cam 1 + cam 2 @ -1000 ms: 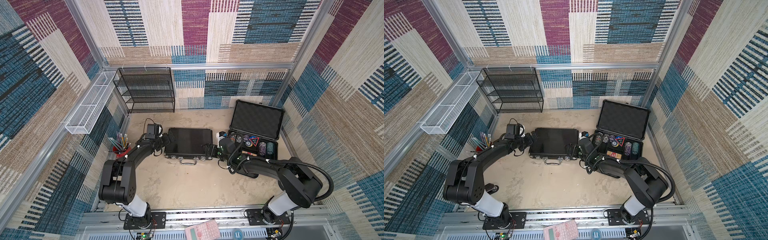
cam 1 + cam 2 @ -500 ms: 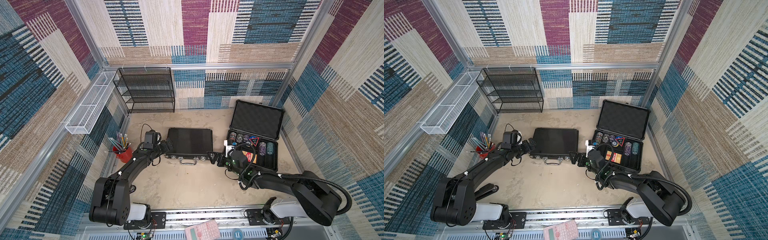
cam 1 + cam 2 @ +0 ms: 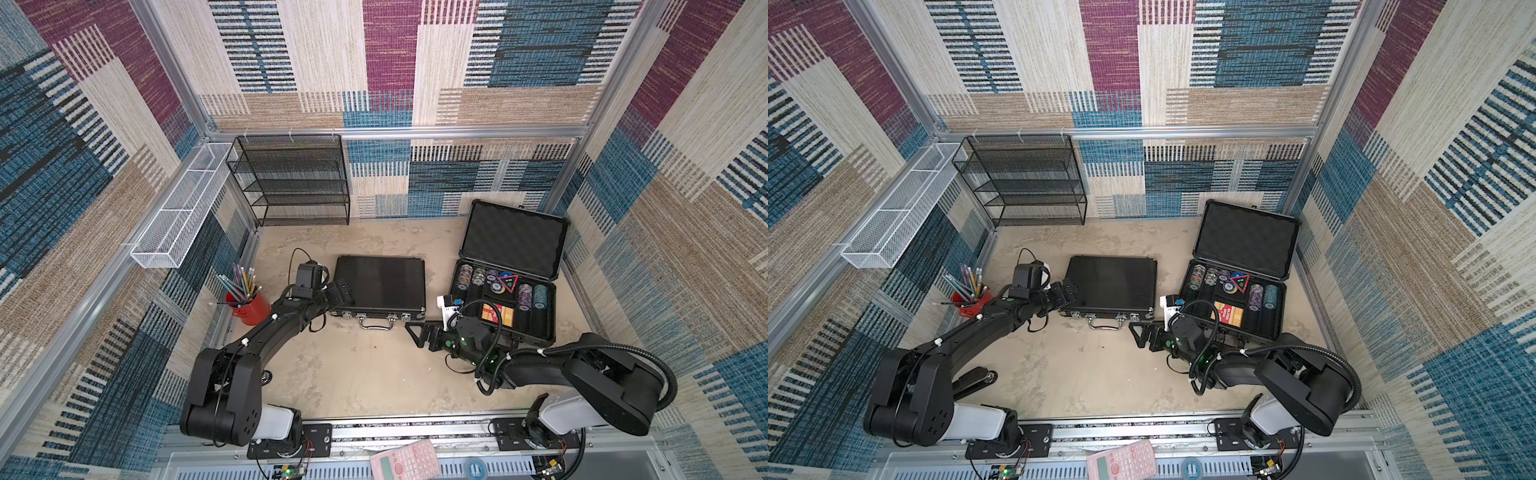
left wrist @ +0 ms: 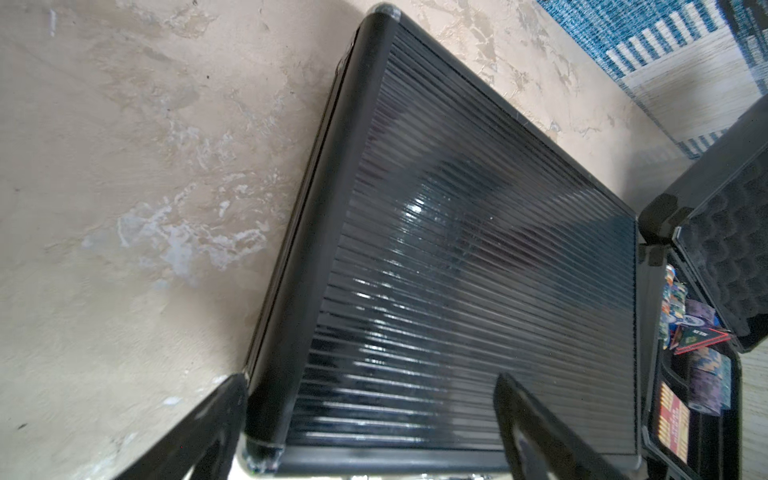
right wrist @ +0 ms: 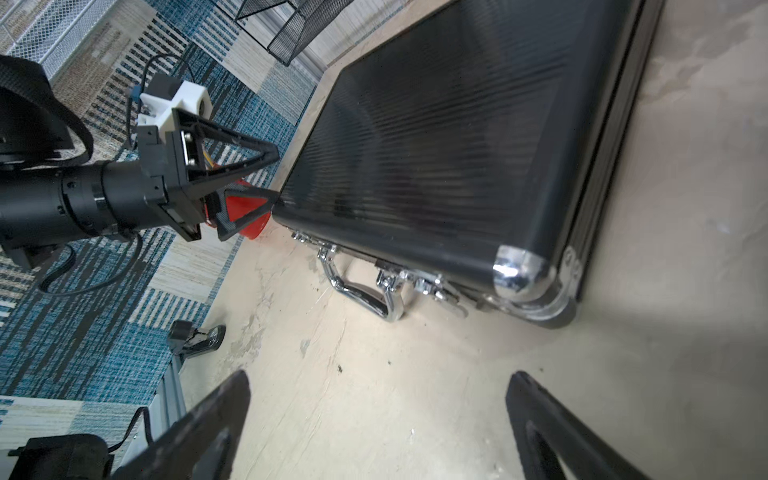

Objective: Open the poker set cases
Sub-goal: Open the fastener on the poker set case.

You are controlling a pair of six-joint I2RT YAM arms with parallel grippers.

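Far left: white wire basket (image 3: 183,216) hung on the wall rail; behind it, against the back wall, black mesh rack (image 3: 299,183), hung above the counter. Red cup (image 3: 249,307) of pencils at the counter's left edge, just beside the left arm. Left claw (image 3: 343,293) spread, nothing pinched, set at the front-left corner of the slim black case (image 3: 380,286). The left wrist view shows one finger (image 4: 199,432) outside the case's side wall and the other over the ribbed lid. In the right wrist view the lower fingertip looks to be at that corner, though contact cannot be told. Slim black case lies flat mid-counter, lid down, closed. Its silver handle (image 5: 365,295) and latches (image 5: 432,286) face the robot's base, and a chrome cap (image 5: 519,270) sits on its front-right corner. Right claw (image 3: 413,334) low over bare counter just off that front-right corner, spread, empty, apart from the case. To the right, thicker case (image 3: 515,239) near the right wall, open. Its foam-lined lid is tilted up and back, and the tray holds stacks of chips (image 3: 525,296), a red-edged triangle (image 3: 508,282) and an orange card box (image 3: 496,312). Pink calculator (image 3: 405,461) on the front rail, centre.
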